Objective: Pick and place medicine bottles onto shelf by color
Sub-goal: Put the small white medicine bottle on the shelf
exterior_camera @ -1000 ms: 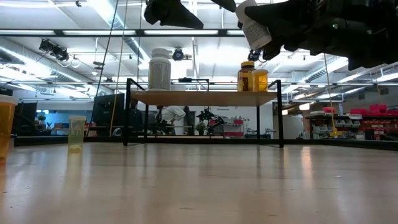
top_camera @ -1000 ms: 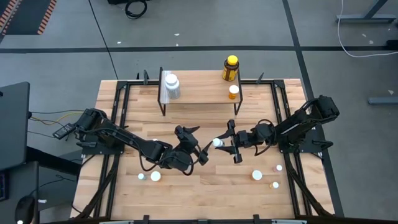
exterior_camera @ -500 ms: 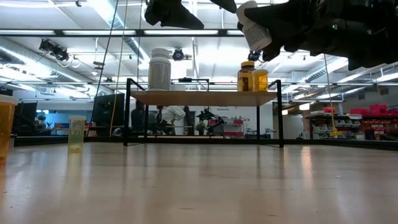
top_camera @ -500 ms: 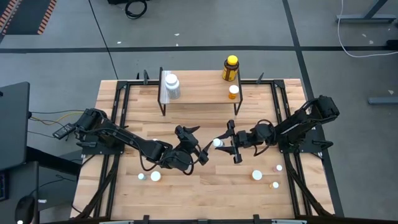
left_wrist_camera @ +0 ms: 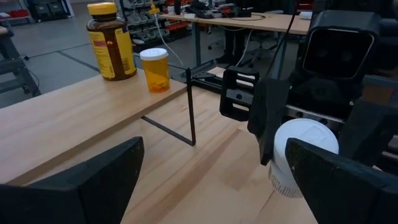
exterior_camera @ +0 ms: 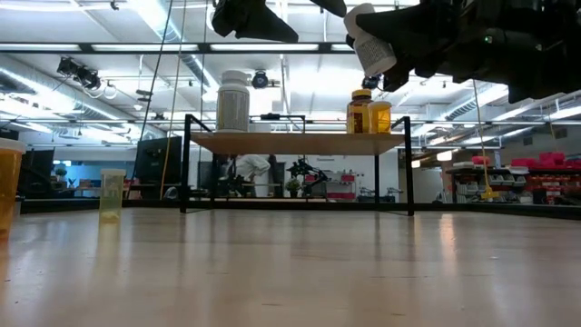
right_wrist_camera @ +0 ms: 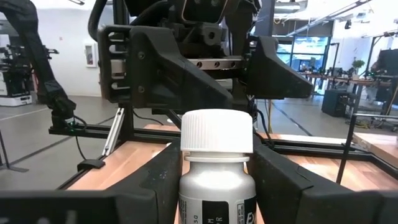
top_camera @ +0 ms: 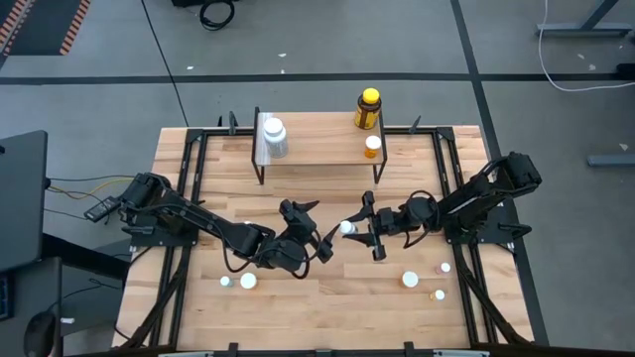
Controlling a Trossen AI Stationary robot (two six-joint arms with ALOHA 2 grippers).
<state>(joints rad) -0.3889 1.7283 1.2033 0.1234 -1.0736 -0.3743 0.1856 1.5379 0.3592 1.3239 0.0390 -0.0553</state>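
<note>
Nothing's really moved since a second ago: my right tool (top_camera: 359, 227) still pinches the white bottle (top_camera: 346, 228) midair, left tool (top_camera: 316, 226) spread wide facing it.

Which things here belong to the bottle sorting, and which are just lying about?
Job:
- white bottle, held off the table in the right hand
- left hand, open, facing it
- shelf with large white bottle, dark amber bottle, small orange bottle
- loose bottles on the table

Lying about:
- cables on the floor
</note>
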